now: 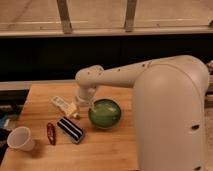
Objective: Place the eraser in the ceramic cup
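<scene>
The eraser [70, 130], a black block with pale stripes, lies on the wooden table [110, 147] left of centre. The ceramic cup [20, 138], white and tapered, stands at the table's front left, apart from the eraser. My gripper [75, 109] hangs from the white arm [120, 75] just above and behind the eraser, between it and the green bowl.
A glossy green bowl [105, 113] sits right of the eraser, close to the gripper. A slim red object [50, 133] lies between cup and eraser. A pale flat object [61, 103] lies left of the gripper. My white body [172, 120] fills the right side.
</scene>
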Robot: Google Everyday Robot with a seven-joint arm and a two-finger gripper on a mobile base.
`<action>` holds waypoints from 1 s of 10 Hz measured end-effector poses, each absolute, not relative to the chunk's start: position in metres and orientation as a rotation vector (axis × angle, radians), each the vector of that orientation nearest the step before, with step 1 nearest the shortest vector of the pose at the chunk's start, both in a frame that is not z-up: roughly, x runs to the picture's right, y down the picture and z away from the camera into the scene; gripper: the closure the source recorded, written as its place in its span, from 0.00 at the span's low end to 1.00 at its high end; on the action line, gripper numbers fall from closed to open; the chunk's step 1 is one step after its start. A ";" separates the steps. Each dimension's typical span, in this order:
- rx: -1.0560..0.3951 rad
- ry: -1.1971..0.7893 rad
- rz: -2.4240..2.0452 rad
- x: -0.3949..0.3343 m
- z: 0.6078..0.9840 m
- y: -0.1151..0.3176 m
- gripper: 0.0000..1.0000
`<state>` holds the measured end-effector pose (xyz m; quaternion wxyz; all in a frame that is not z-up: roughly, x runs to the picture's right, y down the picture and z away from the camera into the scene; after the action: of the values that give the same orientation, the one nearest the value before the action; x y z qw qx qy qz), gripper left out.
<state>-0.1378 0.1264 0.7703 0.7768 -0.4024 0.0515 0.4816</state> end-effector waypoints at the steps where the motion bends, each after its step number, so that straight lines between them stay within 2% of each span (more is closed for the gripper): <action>1: -0.871 0.111 1.042 -0.138 0.770 0.126 0.20; 4: -0.867 0.119 1.030 -0.138 0.770 0.126 0.20; 7: -0.835 0.115 0.797 -0.194 0.766 0.123 0.20; 10: -0.844 0.061 0.666 -0.214 0.758 0.125 0.20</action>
<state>-0.2143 0.1252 0.7581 0.8586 -0.4019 0.0290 0.3169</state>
